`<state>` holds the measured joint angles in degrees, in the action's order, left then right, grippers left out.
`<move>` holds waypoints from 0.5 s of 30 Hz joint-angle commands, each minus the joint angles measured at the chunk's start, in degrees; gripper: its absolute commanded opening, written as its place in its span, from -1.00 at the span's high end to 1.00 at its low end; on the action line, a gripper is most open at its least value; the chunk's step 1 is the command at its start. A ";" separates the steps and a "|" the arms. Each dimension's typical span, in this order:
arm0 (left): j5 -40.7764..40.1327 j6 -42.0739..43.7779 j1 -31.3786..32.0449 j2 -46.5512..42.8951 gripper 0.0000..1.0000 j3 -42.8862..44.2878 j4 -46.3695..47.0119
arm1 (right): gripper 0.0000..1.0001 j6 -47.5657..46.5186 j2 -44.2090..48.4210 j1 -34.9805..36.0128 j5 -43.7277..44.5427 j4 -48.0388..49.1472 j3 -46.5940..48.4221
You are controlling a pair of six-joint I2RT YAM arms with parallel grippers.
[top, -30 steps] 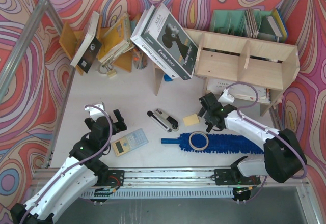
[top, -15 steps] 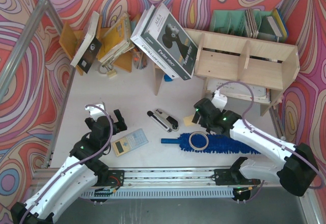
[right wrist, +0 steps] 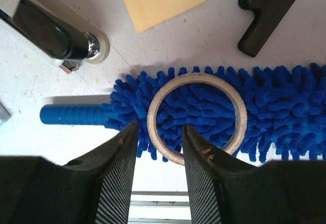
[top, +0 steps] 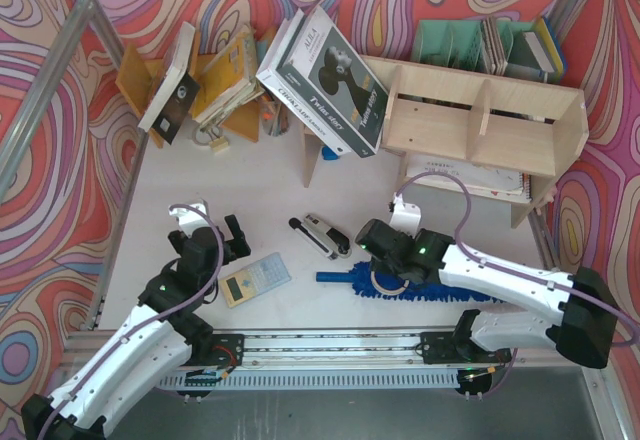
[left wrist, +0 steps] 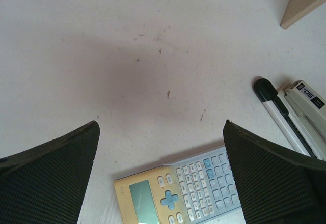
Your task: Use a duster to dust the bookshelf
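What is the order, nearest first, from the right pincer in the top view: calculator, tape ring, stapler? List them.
1. tape ring, directly beneath the right pincer, on the duster.
2. stapler, to its left.
3. calculator, farther left.

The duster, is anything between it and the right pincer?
Yes. A tape ring lies on the duster, on its fluffy part near the handle, directly below the closing right pincer. The ring's near rim sits in line with the gap between the fingers. The handle itself lies bare.
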<state>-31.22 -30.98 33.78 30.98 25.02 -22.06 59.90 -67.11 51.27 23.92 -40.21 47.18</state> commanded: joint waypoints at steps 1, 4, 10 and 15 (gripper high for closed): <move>0.55 1.01 0.06 0.48 -0.96 -0.50 1.43 | 0.16 2.01 -2.80 1.86 -0.69 -1.58 0.75; 0.54 1.01 0.06 0.27 -0.97 -0.55 1.33 | 0.19 2.44 -4.04 2.59 -0.98 -1.50 0.73; 0.63 1.01 0.06 0.21 -0.97 -0.59 1.43 | 0.23 2.33 -5.46 3.14 -2.80 1.17 -0.46; 0.64 1.06 0.07 0.22 -0.97 -0.58 1.41 | 0.26 2.44 -6.49 3.15 -3.03 2.05 -1.12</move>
<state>-31.03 -30.76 33.78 31.46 25.02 -21.30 61.54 -72.53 53.71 20.75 -38.98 47.05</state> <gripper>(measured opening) 0.983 0.374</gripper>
